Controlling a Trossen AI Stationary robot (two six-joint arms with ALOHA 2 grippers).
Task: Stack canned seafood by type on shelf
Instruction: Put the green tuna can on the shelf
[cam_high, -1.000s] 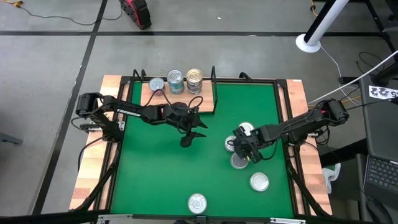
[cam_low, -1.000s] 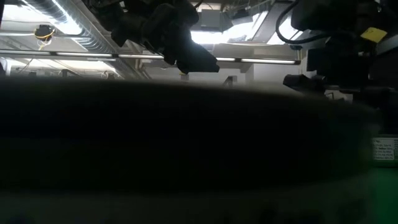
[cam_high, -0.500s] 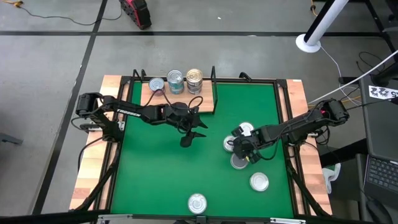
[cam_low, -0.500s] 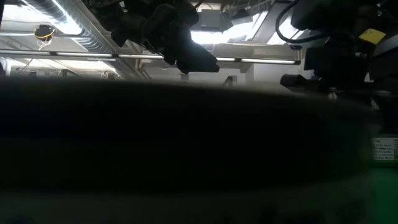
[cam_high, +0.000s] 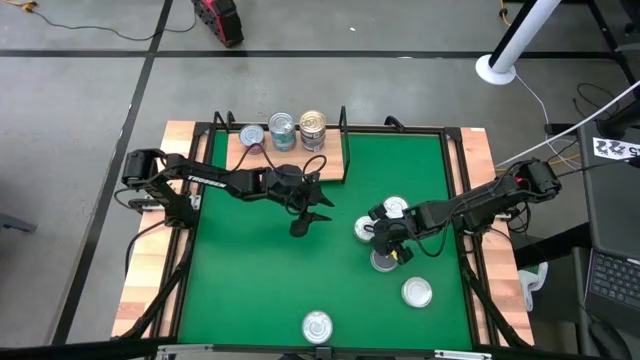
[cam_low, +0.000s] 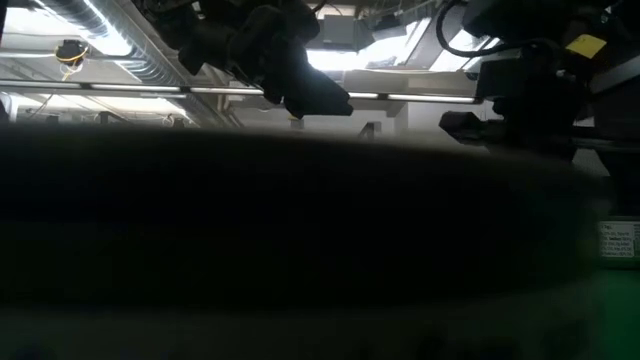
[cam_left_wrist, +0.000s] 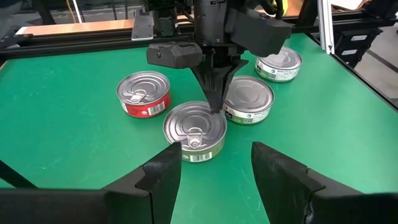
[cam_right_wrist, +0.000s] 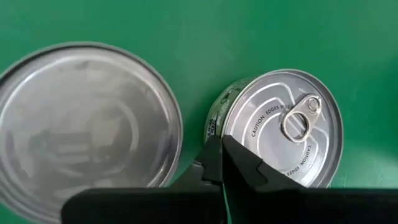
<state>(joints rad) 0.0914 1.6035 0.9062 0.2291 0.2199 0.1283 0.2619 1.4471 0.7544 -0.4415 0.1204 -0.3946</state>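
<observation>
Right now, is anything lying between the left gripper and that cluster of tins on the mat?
No. In the high view, only bare green mat separates the left gripper from the tins.

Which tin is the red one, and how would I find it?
Look at the big green mat, then at the small cluster of round silver-lidded tins under the right gripper. The red tin sits flat at the edge of that cluster with its ring pull up. It is the only one with a red band around its side; the two nearest tins have none.
</observation>
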